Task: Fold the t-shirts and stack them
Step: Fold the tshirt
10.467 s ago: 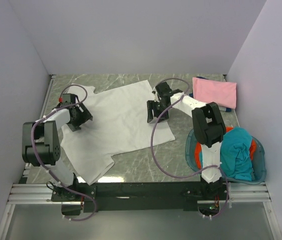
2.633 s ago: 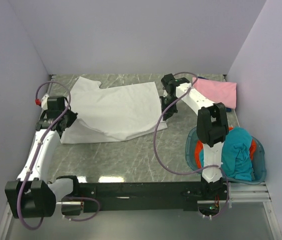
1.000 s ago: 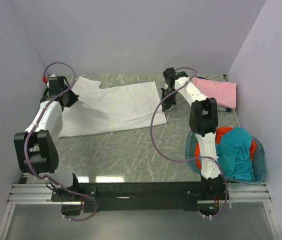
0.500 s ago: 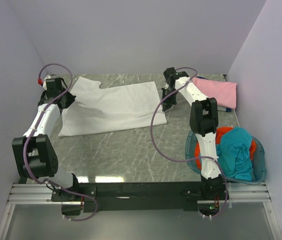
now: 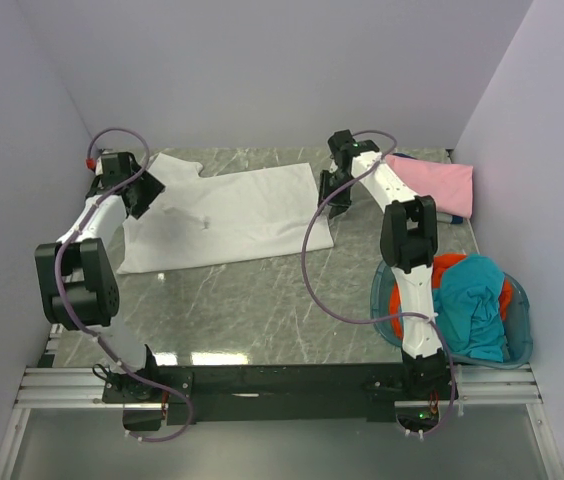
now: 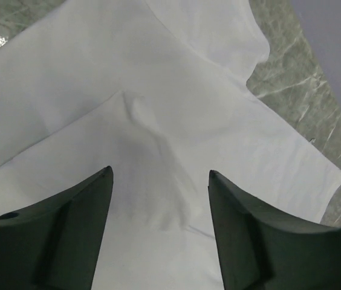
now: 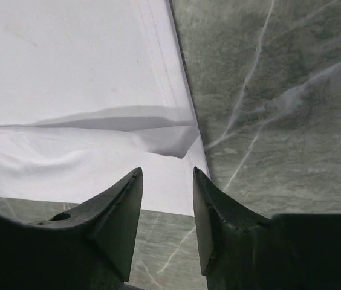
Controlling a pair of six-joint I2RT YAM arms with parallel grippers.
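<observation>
The soft white short-sleeved cloth t-shirt (image 5: 232, 215) lies doubled over at the far side of the grey marbled table (image 5: 262, 300). The left gripper (image 6: 158, 175) hangs over its left end and the right gripper (image 7: 167, 172) over its right edge. Both have their fingers parted and hold nothing.

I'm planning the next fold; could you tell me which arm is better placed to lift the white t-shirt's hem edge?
Likely right: the right gripper hangs open over the hem corner of the white t-shirt; the left gripper is open over the sleeve end.

A folded white cloth t-shirt (image 5: 232, 215), a folded pink cloth t-shirt (image 5: 430, 185) and a round translucent blue plastic basket (image 5: 376, 300) are borne by the grey-green marbled table (image 5: 262, 300).
</observation>
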